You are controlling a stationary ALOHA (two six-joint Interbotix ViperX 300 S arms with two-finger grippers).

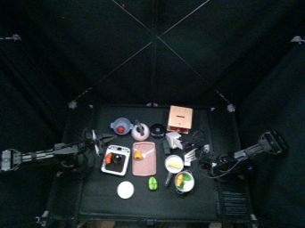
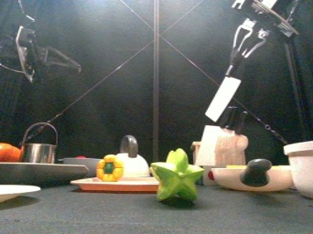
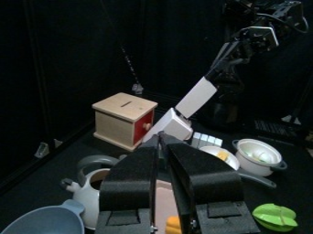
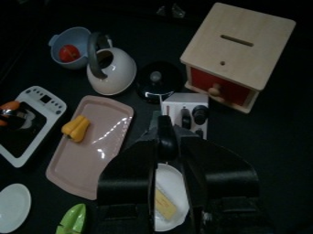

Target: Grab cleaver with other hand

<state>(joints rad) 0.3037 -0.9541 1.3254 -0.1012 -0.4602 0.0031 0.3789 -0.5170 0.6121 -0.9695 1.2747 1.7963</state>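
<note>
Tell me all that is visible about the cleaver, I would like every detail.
The cleaver hangs in the air above the table, blade pointing down and tilted. Its blade is broad, rectangular and pale, like light metal or plastic. The dark handle is gripped from above by the right gripper. Nothing else touches it; it is clear of the knife block below.

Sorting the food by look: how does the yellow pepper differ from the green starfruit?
The yellow pepper is rounded and lobed; the green starfruit has pointed arms. The pepper rests on the pink board; the starfruit stands off it on the table, in front of the board's edge. Both are fruit-like pieces near the table's front middle.
</note>
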